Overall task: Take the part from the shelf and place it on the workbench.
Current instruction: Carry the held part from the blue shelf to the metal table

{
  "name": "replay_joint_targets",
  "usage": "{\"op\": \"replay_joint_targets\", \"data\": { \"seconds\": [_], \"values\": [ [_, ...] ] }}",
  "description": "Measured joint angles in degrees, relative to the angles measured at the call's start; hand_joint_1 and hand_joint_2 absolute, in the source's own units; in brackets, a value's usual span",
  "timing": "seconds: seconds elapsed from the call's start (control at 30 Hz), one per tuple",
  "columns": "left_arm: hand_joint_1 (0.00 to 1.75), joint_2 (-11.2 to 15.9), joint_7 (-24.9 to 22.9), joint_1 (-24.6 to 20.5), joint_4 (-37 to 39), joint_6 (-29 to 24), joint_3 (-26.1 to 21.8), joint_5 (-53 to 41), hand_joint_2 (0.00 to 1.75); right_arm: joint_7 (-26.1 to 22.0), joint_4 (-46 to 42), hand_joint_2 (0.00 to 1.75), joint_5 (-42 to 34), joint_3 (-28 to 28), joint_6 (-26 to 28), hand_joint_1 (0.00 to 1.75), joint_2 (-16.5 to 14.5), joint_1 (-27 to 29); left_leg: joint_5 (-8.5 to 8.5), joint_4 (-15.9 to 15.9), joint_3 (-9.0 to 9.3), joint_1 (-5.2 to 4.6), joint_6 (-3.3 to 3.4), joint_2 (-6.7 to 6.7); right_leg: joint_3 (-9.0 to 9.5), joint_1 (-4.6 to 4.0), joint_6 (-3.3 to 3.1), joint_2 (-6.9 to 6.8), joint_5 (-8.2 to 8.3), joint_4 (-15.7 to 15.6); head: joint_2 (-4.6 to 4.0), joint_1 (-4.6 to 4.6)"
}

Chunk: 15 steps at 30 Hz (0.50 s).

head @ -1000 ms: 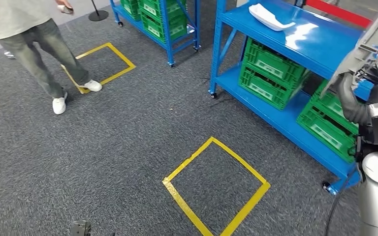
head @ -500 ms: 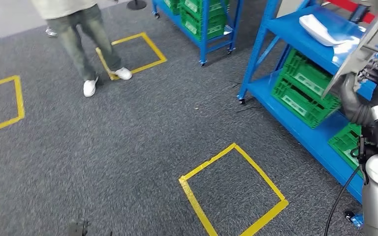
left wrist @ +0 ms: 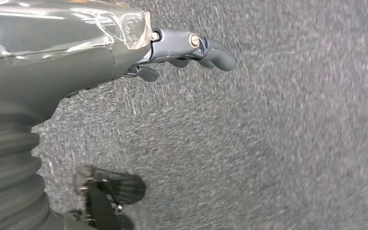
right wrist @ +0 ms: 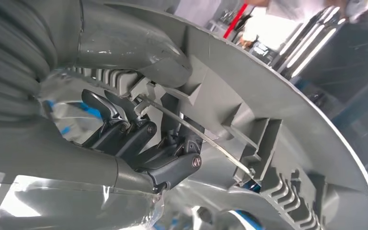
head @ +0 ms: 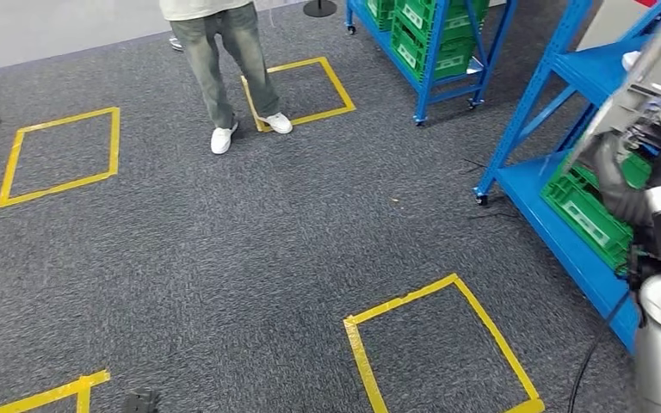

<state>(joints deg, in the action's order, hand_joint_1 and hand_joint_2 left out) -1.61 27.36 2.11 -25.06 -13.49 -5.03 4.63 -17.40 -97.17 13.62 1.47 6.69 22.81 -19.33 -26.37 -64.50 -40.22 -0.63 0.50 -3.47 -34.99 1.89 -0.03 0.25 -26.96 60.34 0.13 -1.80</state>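
My right hand (head: 624, 176) grips the part (head: 654, 73), a large grey moulded plastic panel, and holds it raised at the right edge of my head view, in front of the blue shelf (head: 568, 232). In the right wrist view my dark fingers (right wrist: 124, 129) curl into the ribbed inner face of the part (right wrist: 268, 143), with the thick grey thumb pressed against its curved wall.

My left hand (left wrist: 182, 50) hangs over the grey carpet (head: 224, 258), holding nothing, its dark fingers loosely bent and apart.

On the lower level of the blue shelf beside me sit green crates (head: 589, 206); I cannot tell what is in them. A second blue shelf (head: 435, 43) farther off carries more green crates (head: 435, 30), stacked on its levels, their contents also hidden by the slatted walls.

Yellow tape squares mark the carpet: one just ahead of me (head: 439, 344), one to the left (head: 60, 155), and one farther away (head: 305, 90). A person (head: 224, 60) in grey trousers and white shoes stands at the edge of that farthest square, one shoe just beside its tape.
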Motion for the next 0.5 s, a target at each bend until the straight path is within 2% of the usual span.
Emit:
{"op": "replay_joint_targets", "data": {
  "seconds": [0.03, 0.07, 0.1, 0.13, 0.17, 0.2, 0.27, 0.3, 0.33, 0.4, 0.43, 0.5],
  "values": [
    [0.00, 0.0, 0.0, -0.1, 0.0, 0.1, -0.1, -0.3, 1.75, 0.0, 0.0, 1.75, 0.0, 0.0, 0.0, 1.66, 0.0, 0.0, -1.60, -3.9, -1.98, 0.14, -0.23, 1.96, 0.09, -0.23, -0.26, -0.64, -0.12, 0.0, 0.00, -0.16],
    [0.00, 0.0, 0.0, -0.2, 0.0, 0.3, -0.3, -0.6, 1.75, 0.0, 0.0, 1.75, 0.1, 0.0, -0.1, 1.66, 0.0, -0.1, -2.95, -7.7, -4.07, 0.32, -0.32, 2.97, 0.13, -0.49, -0.42, -1.27, -0.24, 0.0, 0.00, -0.16],
    [0.00, 0.0, 0.0, -0.2, 0.0, 0.5, -0.5, -0.9, 1.75, 0.1, 0.0, 1.75, 0.1, 0.0, -0.1, 1.66, 0.0, -0.1, -3.61, -10.4, -5.61, 0.41, -0.23, 3.38, 0.19, -0.72, -0.56, -1.94, -0.35, 0.0, 0.00, -0.18],
    [0.00, -0.1, 0.0, -0.1, 0.0, 0.7, -0.6, -1.2, 1.75, 0.1, 0.0, 1.75, 0.1, 0.0, -0.1, 1.66, 0.0, -0.1, -3.32, -11.1, -6.17, 0.40, 0.00, 3.51, 0.26, -0.89, -0.66, -2.61, -0.50, 0.0, 0.00, -0.18],
    [0.00, -0.1, -0.1, -0.1, 0.0, 0.9, -0.7, -1.5, 1.75, 0.1, 0.0, 1.75, 0.1, 0.0, -0.2, 1.66, 0.1, -0.1, -2.09, -9.4, -5.44, 0.23, 0.39, 3.61, 0.39, -1.04, -0.75, -3.25, -0.63, 0.0, 0.00, -0.18],
    [0.00, -0.1, -0.2, -0.1, -0.1, 1.1, -0.7, -1.8, 1.75, 0.0, 0.0, 1.75, 0.1, 0.0, -0.2, 1.66, 0.1, -0.1, -0.29, -5.7, -3.59, -0.16, 0.98, 4.14, 0.57, -1.14, -0.81, -3.91, -0.80, 0.0, 0.00, -0.17],
    [0.00, 0.1, -0.3, -0.3, -0.5, 1.7, -0.9, -2.2, 1.75, 0.0, 0.0, 1.75, -0.1, 0.0, -0.2, 1.66, 0.3, -0.1, 2.15, 2.1, 0.59, -1.51, 2.20, 6.72, 1.05, -1.29, -0.78, -5.30, -1.08, -0.3, 0.00, -0.13],
    [0.00, 0.3, -0.3, -0.5, -0.7, 2.0, -1.0, -2.4, 1.75, 0.0, 0.0, 1.75, -0.2, 0.0, -0.2, 1.66, 0.5, -0.1, 2.57, 4.4, 1.87, -2.11, 2.59, 7.75, 1.23, -1.25, -0.67, -6.00, -1.20, -0.5, 0.00, -0.14],
    [0.00, 0.5, -0.4, -0.6, -0.8, 2.3, -1.1, -2.6, 1.75, -0.1, 0.1, 1.75, -0.3, 0.0, -0.2, 1.66, 0.6, -0.1, 2.50, 5.4, 2.35, -2.52, 2.77, 8.15, 1.39, -1.18, -0.54, -6.75, -1.26, -0.7, 0.00, -0.14],
    [0.00, 0.8, -0.4, -0.7, -1.0, 2.7, -1.3, -2.7, 1.75, -0.1, 0.1, 1.75, -0.3, 0.0, -0.3, 1.66, 0.7, -0.1, 2.99, 6.8, 3.15, -2.48, 3.14, 6.85, 1.75, -1.06, -0.21, -7.78, -1.39, -1.2, 0.00, -0.23],
    [0.00, 0.8, -0.4, -0.6, -1.1, 2.9, -1.4, -2.8, 1.75, -0.1, 0.1, 1.75, -0.3, 0.0, -0.3, 1.66, 0.8, -0.1, 3.44, 7.9, 4.02, -2.30, 3.43, 6.02, 1.89, -1.02, -0.16, -7.14, -1.58, -1.1, 0.00, -0.15],
    [0.00, 0.6, -0.4, -0.7, -1.3, 3.6, -1.5, -3.1, 1.75, -0.1, 0.2, 1.75, -0.4, 0.1, -0.3, 1.66, 1.2, -0.1, 4.43, 9.9, 5.79, -1.69, 4.08, 4.41, 0.57, -0.96, -0.33, -3.78, -3.12, 2.2, 0.00, 0.04]
  ]
}}
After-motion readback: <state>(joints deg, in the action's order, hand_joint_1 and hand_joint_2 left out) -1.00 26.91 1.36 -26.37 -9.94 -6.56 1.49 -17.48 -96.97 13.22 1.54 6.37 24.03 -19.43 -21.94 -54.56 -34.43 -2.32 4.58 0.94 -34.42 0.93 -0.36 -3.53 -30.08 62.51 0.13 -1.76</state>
